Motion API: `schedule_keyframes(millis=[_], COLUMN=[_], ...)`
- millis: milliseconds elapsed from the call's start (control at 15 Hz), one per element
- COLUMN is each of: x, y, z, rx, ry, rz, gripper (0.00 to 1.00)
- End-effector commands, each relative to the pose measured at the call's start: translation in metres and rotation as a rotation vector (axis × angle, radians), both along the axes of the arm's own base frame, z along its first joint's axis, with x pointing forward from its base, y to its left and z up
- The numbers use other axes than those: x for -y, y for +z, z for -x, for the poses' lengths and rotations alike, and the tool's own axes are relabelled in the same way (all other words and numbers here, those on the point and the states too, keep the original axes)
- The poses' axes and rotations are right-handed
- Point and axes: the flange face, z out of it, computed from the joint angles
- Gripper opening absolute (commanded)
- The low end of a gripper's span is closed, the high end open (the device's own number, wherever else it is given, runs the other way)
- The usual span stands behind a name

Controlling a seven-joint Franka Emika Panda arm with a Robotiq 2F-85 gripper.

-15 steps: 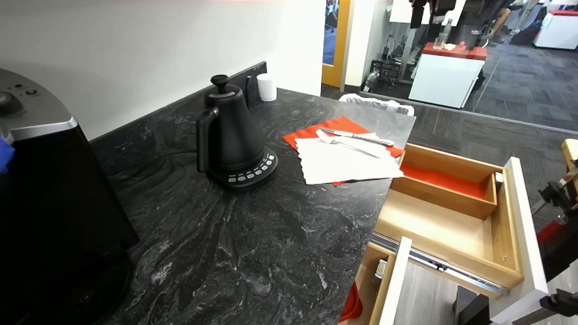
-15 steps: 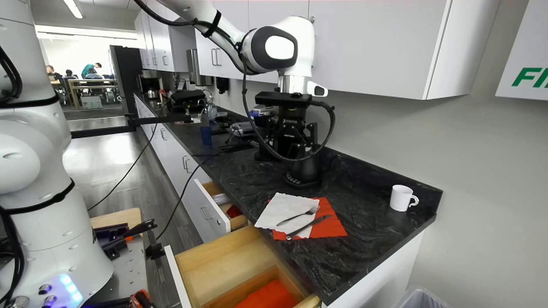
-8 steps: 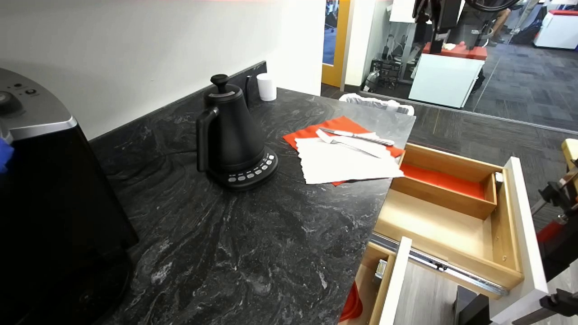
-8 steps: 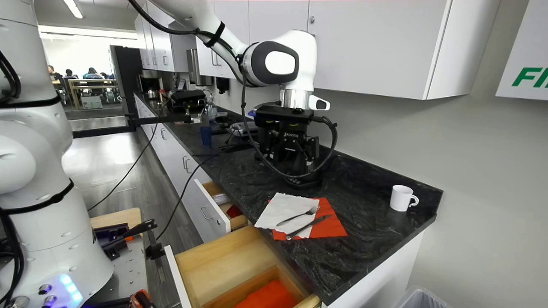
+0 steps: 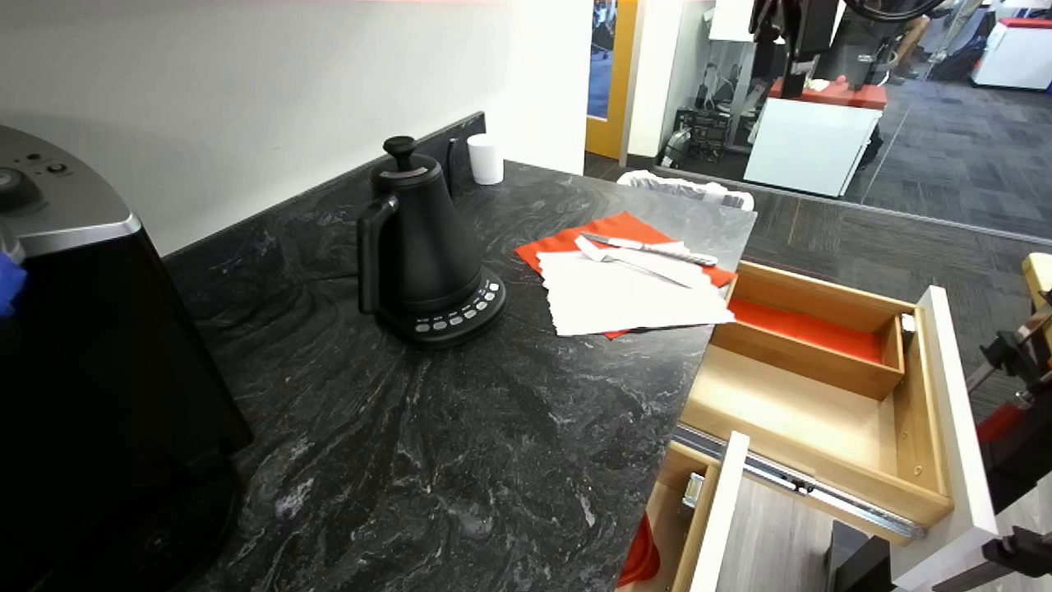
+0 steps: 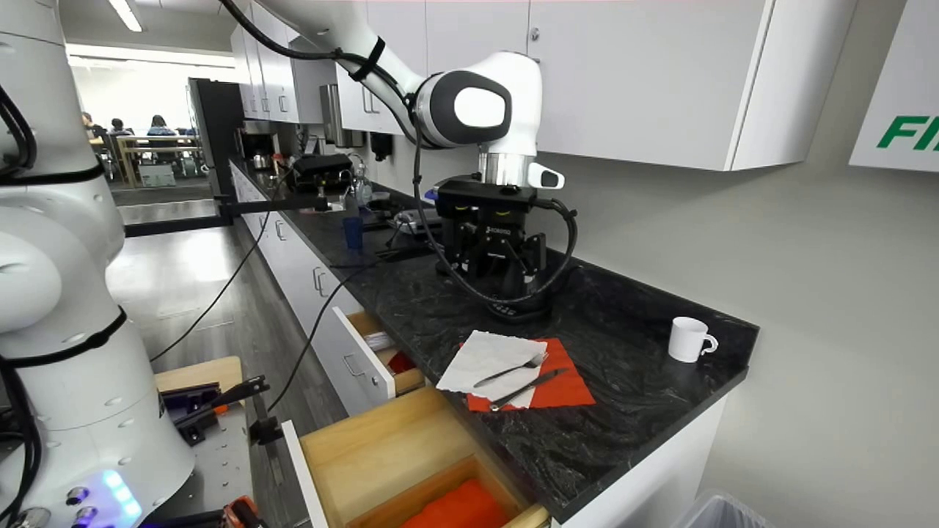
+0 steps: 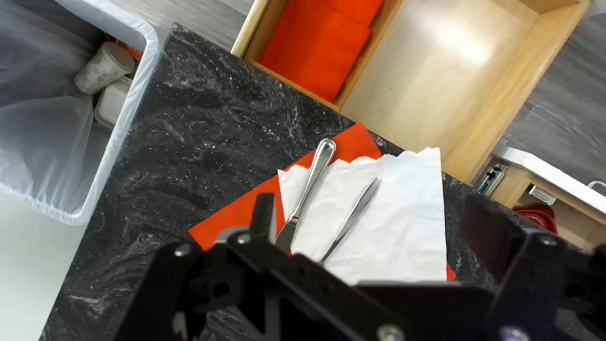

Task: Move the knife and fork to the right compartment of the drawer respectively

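The knife (image 7: 308, 188) and the fork (image 7: 352, 219) lie apart, side by side, on a white napkin (image 7: 402, 222), which is spread over a red napkin (image 7: 241, 210) near the edge of the dark counter (image 7: 203, 123). The tip of the knife blade reaches onto the red napkin. Just beside this edge, and lower, the drawer (image 7: 426, 85) is pulled open; in it is the right compartment (image 5: 809, 329), with its red-orange floor. Above the counter hangs the gripper (image 7: 368, 208), in the air; its fingers (image 7: 263, 213) stand wide apart. On its body, in an exterior view, small letters (image 6: 498, 231) can be read: ROBOTIQ. Also in an exterior view, a white panel (image 6: 906, 81) bears green letters (image 6: 901, 132) beginning "FI", cut off at the edge. The black kettle (image 5: 427, 238) has on its base (image 5: 448, 334) a row of buttons (image 5: 455, 320), whose marks are too small to read. A white mug (image 6: 686, 341) stands near the wall (image 6: 733, 249), and a lined bin (image 7: 149, 61) is just beside the counter end.
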Motion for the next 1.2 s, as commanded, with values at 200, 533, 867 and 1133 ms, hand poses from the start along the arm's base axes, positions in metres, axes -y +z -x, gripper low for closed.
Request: schedule_keyframes(millis=[200,533,867,1133], x=[-0.002,-0.012,-0.017,-0.011], y=[-0.088,-0.161,-0.167,-0.161], z=[-0.02,-0.04,-0.068,-0.078], rx=[-0.187,-0.309,-0.199,-0.129], ry=[-0.116,-0.234,-0.31,-0.372], rz=[-0.015,-0.011,0.064,0.105], gripper=[1.0,1.0,1.0,1.0])
